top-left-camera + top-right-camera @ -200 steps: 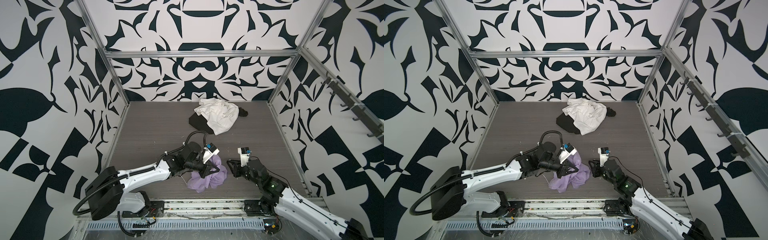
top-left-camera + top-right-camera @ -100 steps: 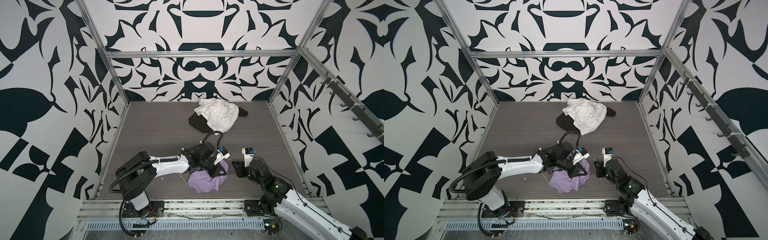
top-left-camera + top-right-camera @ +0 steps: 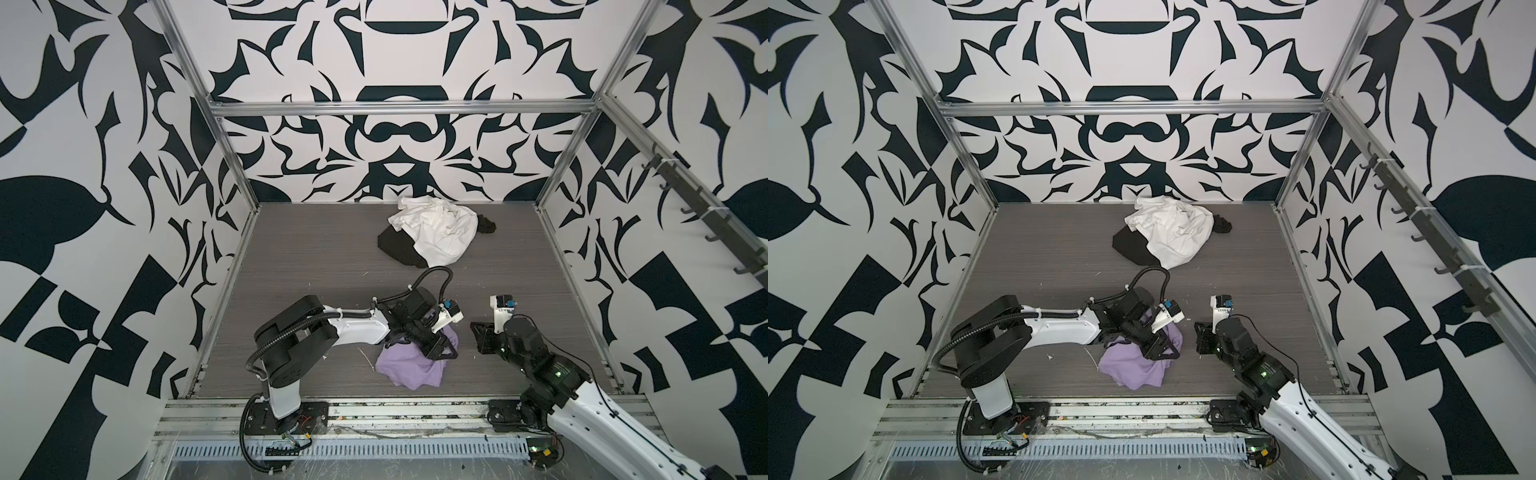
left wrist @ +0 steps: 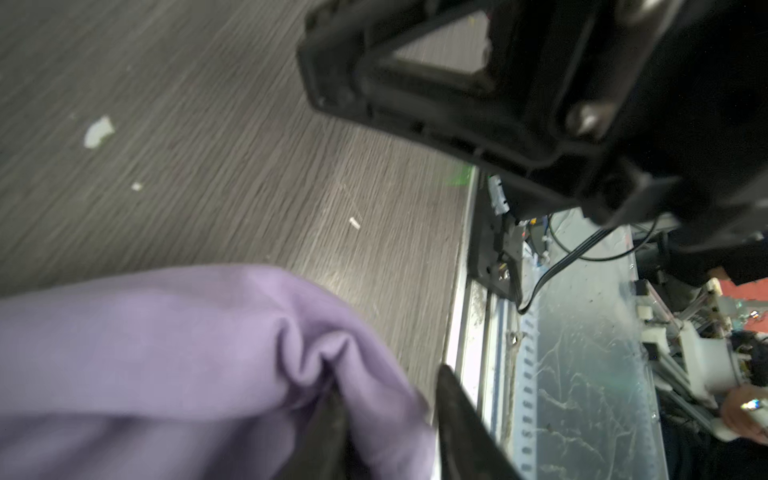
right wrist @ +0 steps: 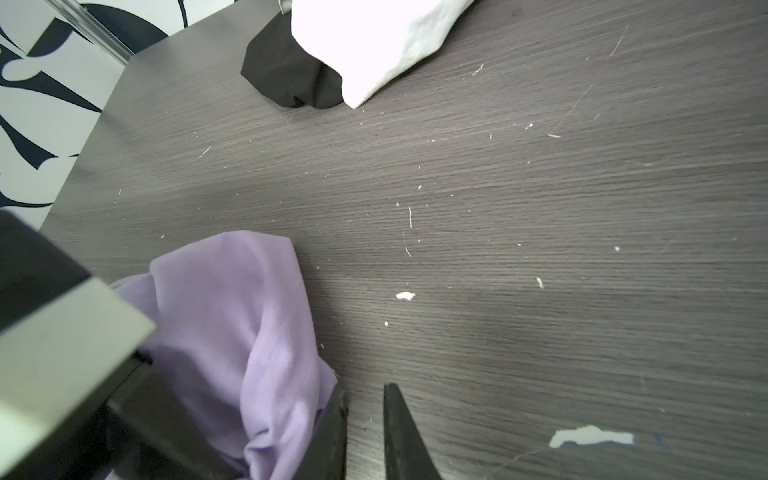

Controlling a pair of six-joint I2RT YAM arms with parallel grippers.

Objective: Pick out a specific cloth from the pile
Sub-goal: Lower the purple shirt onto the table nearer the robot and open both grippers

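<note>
**Q:** Where is the cloth found?

**A:** The cloth (image 3: 409,365), lavender and crumpled, is seen lying on the desk (image 3: 332,257) close to its near edge, about midway along it. It is set well apart from the pile (image 3: 432,237), which is heaped by the far edge. There a white garment (image 3: 1173,232) is draped over a black garment (image 3: 1129,249), with a small black piece (image 3: 1222,224) just beside it.

**Q:** How are the tools described?

**A:** The left tool (image 3: 440,352) is lowered onto the side of the cloth that faces the right tool. In the left wrist view its jaws are seen parted, with a fold of fabric lying between them, so no firm hold is judged. The right tool (image 5: 365,395) is held low, just beside the cloth. Its jaws are parted by a narrow gap through which bare desk is shown, and nothing is gripped. No fabric is touched by it.

**Q:** How much of the task is judged done?

**A:** The picking-out is judged nearly complete, because the cloth lies clear of the pile. Little seems left beyond the tools being drawn away. Whether a further spot is intended for the cloth cannot be told.
</note>
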